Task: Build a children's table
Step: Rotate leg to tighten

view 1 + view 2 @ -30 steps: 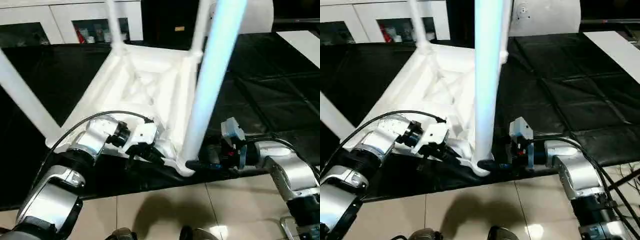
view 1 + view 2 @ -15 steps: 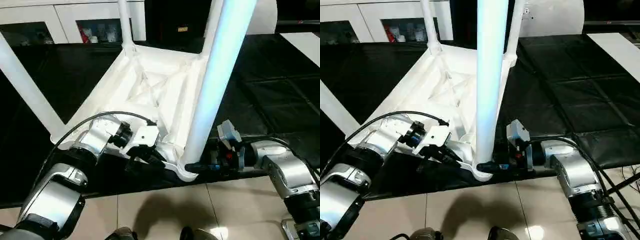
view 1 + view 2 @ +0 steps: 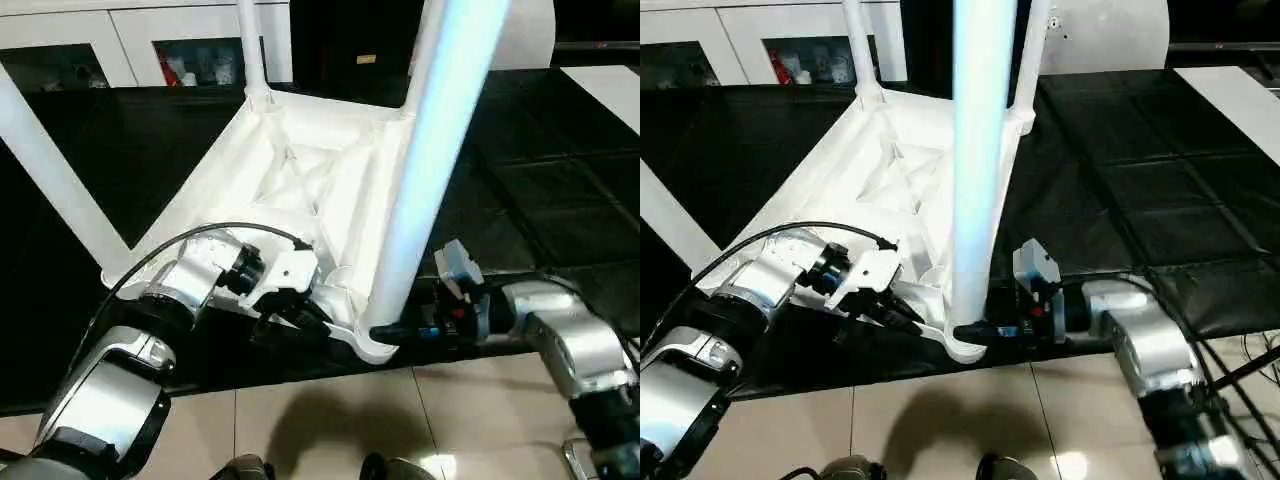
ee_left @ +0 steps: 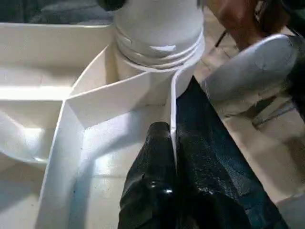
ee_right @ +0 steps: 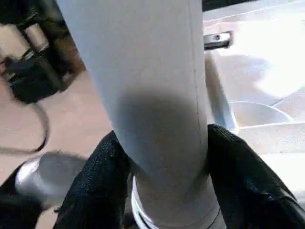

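Observation:
The white children's table (image 3: 300, 180) lies upside down on a black mat, its X-ribbed underside up and its legs standing in the corner sockets. The near leg (image 3: 430, 170) rises from the front corner socket (image 4: 157, 28). My left gripper (image 3: 305, 318) is shut on the thin rim (image 4: 174, 95) of the table top just beside that socket, one finger (image 4: 152, 157) on each side. My right gripper (image 3: 385, 332) is at the base of the near leg, and its fingers (image 5: 102, 176) press against both sides of the leg (image 5: 152, 86).
Another leg (image 3: 55, 175) slants up at the left, and two more (image 3: 252, 50) stand at the back. White cabinets with glass doors (image 3: 130, 50) line the far wall. The black mat (image 3: 540, 190) ends at tiled floor (image 3: 330, 420) just in front of the table corner.
The right gripper's fingers have closed in around the base of the near leg. The left gripper keeps its hold on the rim. The camera shifted slightly early on.

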{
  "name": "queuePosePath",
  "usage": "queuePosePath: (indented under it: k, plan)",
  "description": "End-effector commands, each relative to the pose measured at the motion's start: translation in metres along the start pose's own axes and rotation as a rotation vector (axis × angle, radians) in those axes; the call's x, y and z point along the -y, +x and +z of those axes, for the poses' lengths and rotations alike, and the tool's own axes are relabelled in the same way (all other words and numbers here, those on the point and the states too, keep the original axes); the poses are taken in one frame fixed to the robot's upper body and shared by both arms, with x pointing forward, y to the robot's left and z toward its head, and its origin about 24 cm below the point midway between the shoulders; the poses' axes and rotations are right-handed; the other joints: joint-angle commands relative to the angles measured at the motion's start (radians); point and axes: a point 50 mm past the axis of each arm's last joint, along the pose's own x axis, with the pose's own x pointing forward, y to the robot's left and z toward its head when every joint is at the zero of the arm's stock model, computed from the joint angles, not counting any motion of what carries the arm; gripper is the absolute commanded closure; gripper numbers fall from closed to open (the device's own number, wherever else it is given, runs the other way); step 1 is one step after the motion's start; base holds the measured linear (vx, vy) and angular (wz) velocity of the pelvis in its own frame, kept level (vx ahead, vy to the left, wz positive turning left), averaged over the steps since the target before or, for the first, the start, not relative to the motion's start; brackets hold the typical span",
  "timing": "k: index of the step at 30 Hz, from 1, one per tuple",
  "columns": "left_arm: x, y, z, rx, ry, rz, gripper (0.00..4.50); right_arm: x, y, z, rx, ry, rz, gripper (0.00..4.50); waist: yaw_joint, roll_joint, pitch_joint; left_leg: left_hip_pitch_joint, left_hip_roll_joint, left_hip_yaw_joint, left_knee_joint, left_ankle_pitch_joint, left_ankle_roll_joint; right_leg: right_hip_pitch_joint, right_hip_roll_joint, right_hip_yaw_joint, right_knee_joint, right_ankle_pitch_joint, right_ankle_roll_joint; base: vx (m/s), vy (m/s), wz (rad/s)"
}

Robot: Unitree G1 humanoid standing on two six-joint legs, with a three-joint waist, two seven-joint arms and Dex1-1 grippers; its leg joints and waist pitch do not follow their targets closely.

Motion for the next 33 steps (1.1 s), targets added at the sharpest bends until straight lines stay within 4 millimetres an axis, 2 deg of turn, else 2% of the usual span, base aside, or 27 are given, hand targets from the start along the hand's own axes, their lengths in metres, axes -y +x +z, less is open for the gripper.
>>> queuePosePath:
  k: [1, 3, 6, 7, 8, 9, 10, 11, 12, 13, 14, 15, 16, 17, 18, 19, 20, 21, 22, 23, 24, 26, 28, 29, 30, 31, 33]
  plan:
    - [-0.007, 0.016, 0.013, 0.042, 0.026, 0.060, 4.50, -0.003, 0.017, 0.002, 0.060, 0.036, -0.051, 2.44, -0.008, -0.017, -0.084, -0.007, 0.046, 0.000, -0.068, -0.008, 0.107, 0.078, -0.071, 0.067, -0.076, -0.354, -0.130, 0.000, 0.000, 0.00]
    - [-0.012, 0.021, 0.013, 0.042, 0.007, 0.146, 4.50, -0.002, 0.027, -0.002, 0.065, 0.034, -0.146, 2.44, -0.013, -0.015, -0.080, -0.003, 0.045, 0.000, -0.071, -0.038, 0.083, 0.074, -0.069, 0.065, -0.086, -0.411, -0.107, 0.000, 0.000, 0.00]
    - [-0.020, 0.030, 0.017, 0.067, -0.062, 0.280, 4.50, -0.001, 0.047, -0.004, 0.082, 0.079, -0.282, 2.45, -0.032, -0.015, -0.068, 0.004, 0.029, 0.001, -0.072, -0.122, 0.035, 0.072, -0.064, 0.046, -0.118, -0.586, -0.028, -0.017, -0.002, 0.00]
    - [-0.025, 0.034, 0.019, 0.071, -0.103, 0.354, 4.50, 0.001, 0.058, -0.002, 0.105, 0.114, -0.367, 2.48, -0.047, -0.012, -0.060, 0.009, 0.024, 0.000, -0.068, -0.162, 0.026, 0.067, -0.061, 0.035, -0.135, -0.657, 0.006, 0.000, 0.000, 0.00]
    - [-0.030, 0.037, 0.022, 0.072, -0.136, 0.423, 4.50, 0.003, 0.066, -0.001, 0.119, 0.143, -0.432, 2.48, -0.067, -0.011, -0.056, 0.014, 0.022, -0.004, -0.063, -0.209, 0.014, 0.068, -0.059, 0.012, -0.155, -0.713, 0.045, 0.000, 0.000, 0.00]
    - [-0.032, 0.038, 0.023, 0.071, -0.151, 0.456, 4.50, 0.003, 0.071, 0.000, 0.125, 0.157, -0.461, 2.48, -0.083, 0.001, -0.061, 0.027, 0.026, -0.010, -0.059, -0.245, 0.016, 0.076, -0.064, -0.017, -0.178, -0.712, 0.072, 0.000, 0.000, 0.00]
    - [-0.034, 0.039, 0.024, 0.073, -0.165, 0.489, 4.50, 0.004, 0.075, 0.000, 0.125, 0.167, -0.494, 2.48, -0.096, 0.008, -0.061, 0.023, 0.039, -0.016, -0.065, -0.267, 0.019, 0.087, -0.065, -0.026, -0.176, -0.679, 0.073, 0.000, 0.000, 0.00]
    - [-0.036, 0.040, 0.026, 0.074, -0.182, 0.518, 4.50, 0.005, 0.080, 0.001, 0.118, 0.174, -0.538, 2.49, -0.113, 0.025, -0.063, 0.018, 0.078, -0.035, -0.087, -0.351, 0.031, 0.107, -0.062, -0.032, -0.159, -0.583, 0.066, -0.009, 0.051, -0.06]
    - [-0.039, 0.042, 0.028, 0.081, -0.201, 0.554, 4.50, 0.007, 0.085, 0.002, 0.116, 0.183, -0.585, 2.49, -0.122, 0.036, -0.058, 0.000, 0.131, -0.063, -0.134, -0.483, 0.032, 0.131, -0.063, -0.002, -0.077, -0.430, 0.041, -0.052, 0.034, -0.04]
    - [-0.040, 0.044, 0.030, 0.088, -0.218, 0.582, 4.50, 0.009, 0.090, 0.003, 0.120, 0.195, -0.625, 2.49, -0.123, 0.033, -0.050, -0.007, 0.152, -0.074, -0.158, -0.558, 0.022, 0.134, -0.063, 0.025, -0.027, -0.355, 0.022, -0.052, 0.034, -0.04]
    - [-0.042, 0.046, 0.032, 0.090, -0.236, 0.605, 4.50, 0.011, 0.095, 0.005, 0.117, 0.213, -0.674, 2.49, -0.112, 0.026, -0.041, 0.020, 0.133, -0.054, -0.170, -0.665, -0.019, 0.102, -0.062, 0.058, -0.022, -0.337, -0.026, 0.000, 0.000, 0.00]
    - [-0.043, 0.048, 0.034, 0.093, -0.246, 0.628, 4.50, 0.013, 0.099, 0.007, 0.119, 0.226, -0.703, 2.49, -0.126, -0.001, -0.036, 0.039, 0.087, -0.038, -0.139, -0.659, -0.029, 0.079, -0.056, 0.053, -0.075, -0.486, -0.005, 0.000, 0.000, 0.00]
    - [-0.043, 0.048, 0.035, 0.094, -0.250, 0.640, 4.50, 0.014, 0.101, 0.009, 0.122, 0.229, -0.713, 2.49, -0.123, -0.028, -0.037, 0.129, -0.034, 0.015, 0.002, -0.404, -0.019, -0.020, -0.065, -0.011, -0.222, -0.899, 0.074, 0.000, 0.000, 0.00]
    - [-0.044, 0.049, 0.037, 0.097, -0.257, 0.660, 4.50, 0.015, 0.104, 0.011, 0.128, 0.232, -0.723, 2.49, -0.130, -0.021, -0.046, 0.059, -0.034, 0.008, -0.005, -0.265, 0.032, 0.060, -0.094, -0.024, -0.210, -0.956, 0.130, 0.072, -0.004, -0.11]
    - [-0.044, 0.050, 0.038, 0.099, -0.265, 0.669, 4.50, 0.015, 0.106, 0.014, 0.139, 0.233, -0.721, 2.49, -0.134, -0.004, -0.059, 0.022, -0.014, -0.004, -0.030, -0.234, 0.042, 0.103, -0.096, -0.026, -0.186, -0.876, 0.144, 0.089, 0.047, -0.29]
    - [-0.044, 0.050, 0.038, 0.100, -0.265, 0.675, 4.50, 0.014, 0.108, 0.016, 0.150, 0.230, -0.715, 2.49, -0.145, 0.022, -0.061, 0.006, 0.035, -0.037, -0.053, -0.263, 0.037, 0.115, -0.090, -0.039, -0.176, -0.743, 0.149, 0.089, 0.047, -0.29]
    - [-0.044, 0.050, 0.038, 0.098, -0.267, 0.683, 4.50, 0.014, 0.109, 0.017, 0.157, 0.229, -0.716, 1.80, -0.154, 0.031, -0.068, 0.002, 0.074, -0.057, -0.078, -0.311, 0.037, 0.116, -0.090, -0.018, -0.140, -0.547, 0.087, 0.051, 0.051, -0.03]
    - [-0.043, 0.050, 0.038, 0.097, -0.267, 0.684, 4.50, 0.014, 0.109, 0.018, 0.160, 0.222, -0.717, 1.80, -0.155, 0.031, -0.070, 0.004, 0.077, -0.058, -0.084, -0.318, 0.035, 0.110, -0.089, -0.008, -0.131, -0.474, 0.054, 0.000, 0.000, 0.00]
    - [-0.043, 0.050, 0.038, 0.095, -0.264, 0.686, 4.50, 0.014, 0.108, 0.017, 0.160, 0.220, -0.724, 1.78, -0.156, 0.024, -0.062, 0.012, 0.060, -0.047, -0.084, -0.310, 0.032, 0.093, -0.090, -0.004, -0.136, -0.433, -0.008, 0.000, 0.000, 0.00]
    - [-0.041, 0.047, 0.036, 0.090, -0.257, 0.678, 4.50, 0.014, 0.103, 0.016, 0.168, 0.210, -0.730, 1.66, -0.159, 0.010, -0.060, 0.004, 0.043, -0.040, -0.082, -0.286, 0.034, 0.096, -0.086, -0.002, -0.134, -0.470, -0.037, 0.000, 0.000, 0.00]
    - [-0.041, 0.047, 0.036, 0.090, -0.256, 0.678, 4.50, 0.014, 0.103, 0.016, 0.169, 0.209, -0.730, 1.66, -0.158, 0.010, -0.063, 0.002, 0.039, -0.037, -0.080, -0.263, 0.038, 0.096, -0.088, 0.003, -0.132, -0.476, -0.047, 0.000, 0.000, 0.00]
    - [-0.039, 0.044, 0.033, 0.085, -0.244, 0.670, 4.50, 0.015, 0.094, 0.013, 0.176, 0.193, -0.748, 1.37, -0.157, 0.005, -0.070, -0.011, 0.041, -0.037, -0.079, -0.156, 0.073, 0.096, -0.088, 0.022, -0.110, -0.393, -0.094, 0.028, 0.010, 0.03]
    - [-0.038, 0.040, 0.031, 0.079, -0.230, 0.662, 4.50, 0.016, 0.085, 0.011, 0.180, 0.174, -0.755, 1.26, -0.155, 0.005, -0.075, -0.012, 0.043, -0.036, -0.076, -0.094, 0.104, 0.093, -0.085, 0.033, -0.094, -0.308, -0.129, 0.050, 0.001, 0.07]
    - [-0.036, 0.034, 0.027, 0.067, -0.218, 0.650, 4.50, 0.017, 0.074, 0.009, 0.188, 0.145, -0.751, 1.04, -0.152, -0.001, -0.078, -0.014, 0.041, -0.033, -0.074, -0.066, 0.127, 0.091, -0.083, 0.042, -0.087, -0.279, -0.145, 0.000, 0.000, 0.00]
    - [-0.036, 0.034, 0.026, 0.066, -0.217, 0.648, 4.50, 0.017, 0.072, 0.009, 0.189, 0.142, -0.749, 1.04, -0.152, -0.001, -0.078, -0.014, 0.041, -0.033, -0.074, -0.066, 0.127, 0.091, -0.083, 0.042, -0.087, -0.279, -0.145, 0.000, 0.000, 0.00]
    - [-0.033, 0.027, 0.022, 0.054, -0.184, 0.614, 4.50, 0.018, 0.058, 0.009, 0.197, 0.104, -0.728, 0.95, -0.145, -0.002, -0.080, -0.018, 0.032, -0.025, -0.069, -0.047, 0.159, 0.096, -0.081, 0.051, -0.079, -0.258, -0.163, 0.000, 0.000, 0.00]
    - [-0.031, 0.025, 0.019, 0.048, -0.177, 0.598, 4.50, 0.018, 0.052, 0.009, 0.198, 0.088, -0.713, 0.74, -0.141, -0.005, -0.088, -0.030, 0.030, -0.024, -0.061, 0.023, 0.202, 0.098, -0.079, 0.053, -0.067, -0.187, -0.169, 0.000, 0.000, 0.00]
